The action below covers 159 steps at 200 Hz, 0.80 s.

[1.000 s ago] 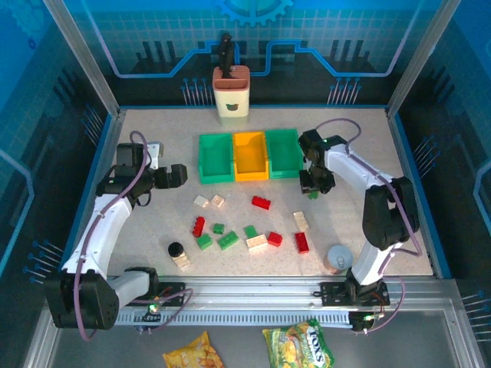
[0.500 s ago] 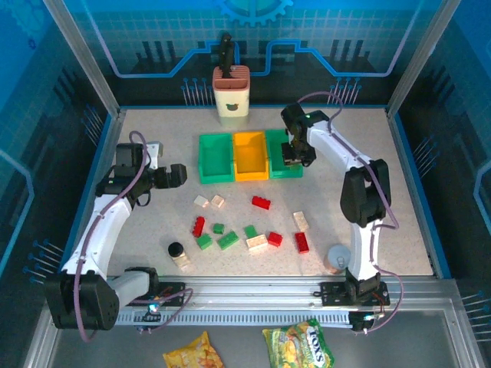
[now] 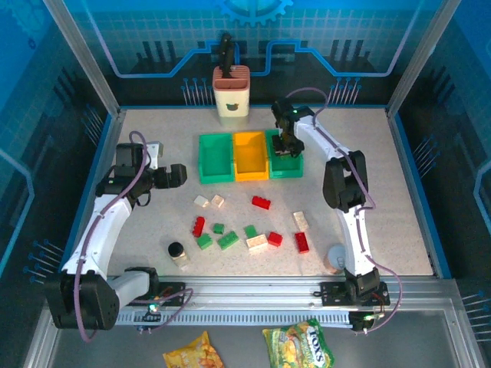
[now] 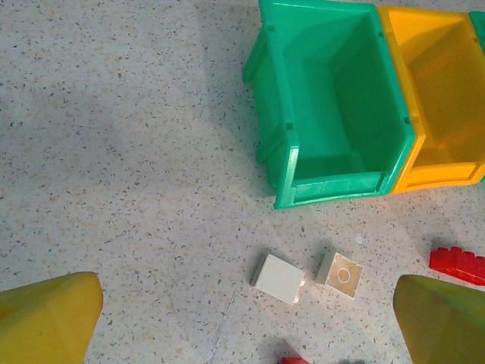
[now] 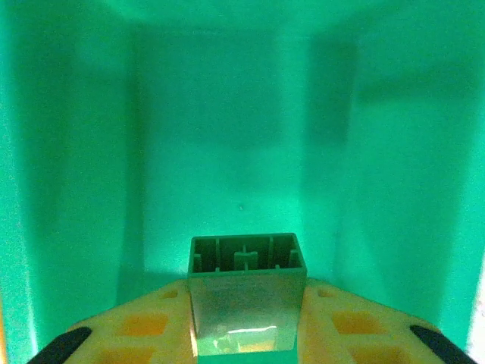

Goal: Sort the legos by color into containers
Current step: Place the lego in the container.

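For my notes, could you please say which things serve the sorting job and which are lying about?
Job: loose legos; green lego in right fingers; left green bin; orange-yellow bin; right green bin.
Stray: black-capped jar; grey cup; cream holder; snack bags.

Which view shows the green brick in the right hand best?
Right wrist: the brick sits centred in the right hand, hollow underside visible, over the right green bin. From the top, the arm covers it there.

There are two green bins (image 3: 215,179), one yellow bin (image 3: 251,176), four red bricks (image 3: 261,202), five green bricks (image 3: 228,241) and four cream bricks (image 3: 257,244).
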Motion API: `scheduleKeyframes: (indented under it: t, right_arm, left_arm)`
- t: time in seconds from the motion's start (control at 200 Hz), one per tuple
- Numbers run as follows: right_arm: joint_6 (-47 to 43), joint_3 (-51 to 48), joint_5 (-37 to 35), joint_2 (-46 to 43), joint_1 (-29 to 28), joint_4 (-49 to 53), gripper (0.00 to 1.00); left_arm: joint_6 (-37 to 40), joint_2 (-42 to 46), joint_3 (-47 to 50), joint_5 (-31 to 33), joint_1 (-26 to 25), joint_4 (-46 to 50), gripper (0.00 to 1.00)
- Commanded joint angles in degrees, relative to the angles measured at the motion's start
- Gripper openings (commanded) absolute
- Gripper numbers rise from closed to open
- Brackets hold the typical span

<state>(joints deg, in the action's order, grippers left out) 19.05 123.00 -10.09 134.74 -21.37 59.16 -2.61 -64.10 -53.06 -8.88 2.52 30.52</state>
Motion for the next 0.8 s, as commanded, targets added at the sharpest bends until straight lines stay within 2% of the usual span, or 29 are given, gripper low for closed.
scheduleKeyframes:
  t: [0.0,0.21,0.355,0.52,0.79]
  right_arm:
    - [-0.93,3.38,-0.28,3.55,-0.52,0.92,0.33]
    - [-1.12,6.1,0.41,7.3,-0.52,1.12,0.33]
    - [-1.03,6.24,0.49,7.79,-0.52,1.18,0.38]
    - [-1.1,6.29,0.42,6.75,-0.61,1.57,0.45]
    - [-1.47,6.18,-0.36,2.88,-0.8,2.95,0.45]
  left_arm:
    - [0.55,1.13,1.11,-0.95,0.46,-0.68,0.99]
    - [0.5,1.2,1.06,-0.78,0.45,-0.64,0.99]
    - [0.57,1.17,1.11,-0.64,0.46,-0.63,0.99]
    - [0.51,1.17,1.18,-0.74,0.45,-0.64,0.99]
    - [0.54,1.01,1.03,-0.78,0.46,-0.68,0.99]
